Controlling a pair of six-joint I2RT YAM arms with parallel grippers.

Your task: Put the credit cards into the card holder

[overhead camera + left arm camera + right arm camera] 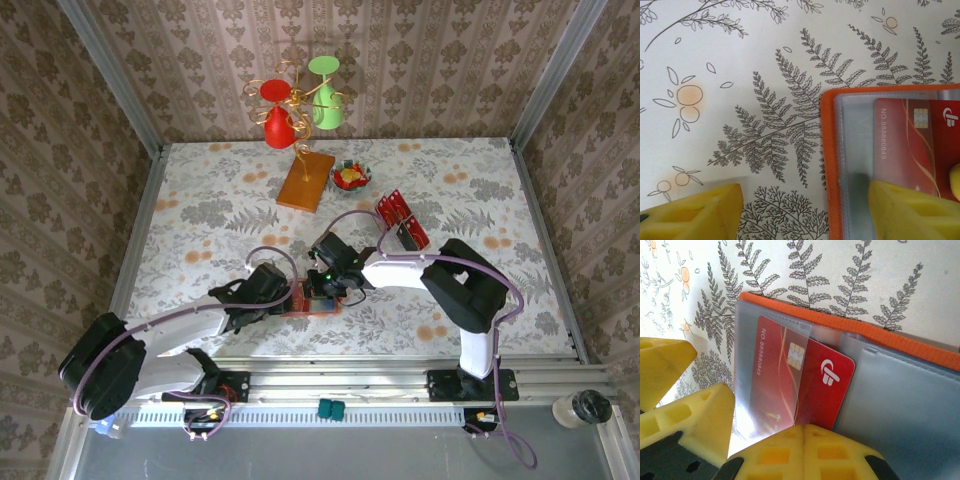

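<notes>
The orange card holder (322,306) lies open on the fern-print table between both grippers. A red credit card (825,385) sits about halfway inside its clear left pocket (747,370); the same card (912,145) shows in the left wrist view. My right gripper (805,432) is shut, its joined yellow tips against the card's near edge, which they hide. My left gripper (802,200) is open and straddles the holder's orange edge (826,150). One of its fingers (910,212) rests on the pocket, the other stands over the bare table. More red cards (400,218) lie behind the right arm.
At the back stands an orange-brown wooden board (305,182) with a wire stand holding a red and a green cup (325,95). A small bowl (351,177) sits beside it. Walls close the table's left, right and far sides.
</notes>
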